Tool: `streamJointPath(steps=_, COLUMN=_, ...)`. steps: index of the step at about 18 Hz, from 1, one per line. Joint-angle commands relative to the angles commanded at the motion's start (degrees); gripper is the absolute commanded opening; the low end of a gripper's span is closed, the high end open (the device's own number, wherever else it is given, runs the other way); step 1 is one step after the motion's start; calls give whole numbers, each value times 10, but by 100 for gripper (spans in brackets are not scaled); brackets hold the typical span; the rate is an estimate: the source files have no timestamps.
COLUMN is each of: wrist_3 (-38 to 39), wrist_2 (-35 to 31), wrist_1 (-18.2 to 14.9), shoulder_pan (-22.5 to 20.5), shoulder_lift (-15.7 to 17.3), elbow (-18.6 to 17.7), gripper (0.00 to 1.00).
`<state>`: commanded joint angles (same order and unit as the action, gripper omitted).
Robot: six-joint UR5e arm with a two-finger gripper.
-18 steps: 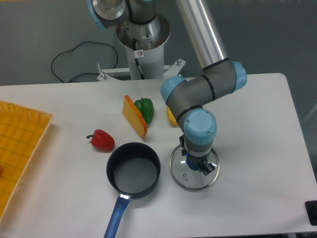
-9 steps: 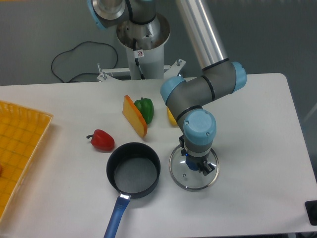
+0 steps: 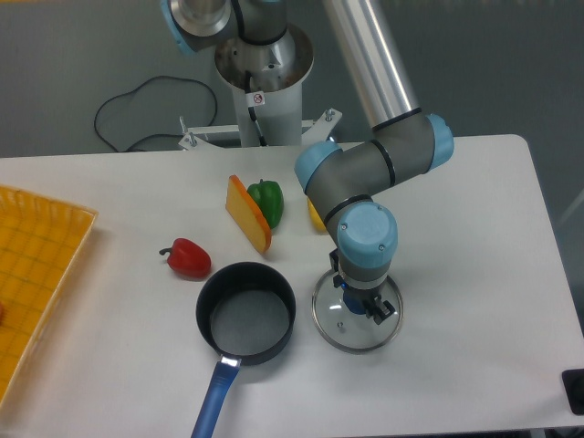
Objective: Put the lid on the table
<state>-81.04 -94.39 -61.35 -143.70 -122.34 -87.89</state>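
Observation:
The lid (image 3: pixel 339 326), a clear glass disc with a silver rim, sits low on the white table (image 3: pixel 474 274) just right of the black saucepan (image 3: pixel 245 314). It looks flat and level with the tabletop; I cannot tell whether it touches. My gripper (image 3: pixel 358 299) points straight down over the lid's centre. Its fingers close around the blue knob, which is mostly hidden by the wrist.
A blue saucepan handle (image 3: pixel 212 402) points toward the front edge. A red pepper (image 3: pixel 187 258), an orange wedge (image 3: pixel 248 213), a green pepper (image 3: pixel 267 201) and a yellow item (image 3: pixel 316 215) lie behind. A yellow gridded tray (image 3: pixel 36 274) stands at the left.
Almost nothing: the gripper and lid have shifted only a pixel or two, staying right of the saucepan.

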Motion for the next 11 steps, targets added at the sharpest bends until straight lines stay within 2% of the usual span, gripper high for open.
streamJointPath(steps=4, wrist_3=1, wrist_2=0, wrist_1=4, shoulder_pan=1, shoulder_lift=0, elbow=0, gripper=80)
streamJointPath(steps=6, wrist_3=3, wrist_2=1, wrist_1=4, shoulder_pan=1, shoulder_lift=3, elbow=2, gripper=100)
streamJointPath(steps=11, wrist_3=1, wrist_2=0, wrist_1=4, shoulder_pan=10, shoulder_lift=23, elbow=8, gripper=100)
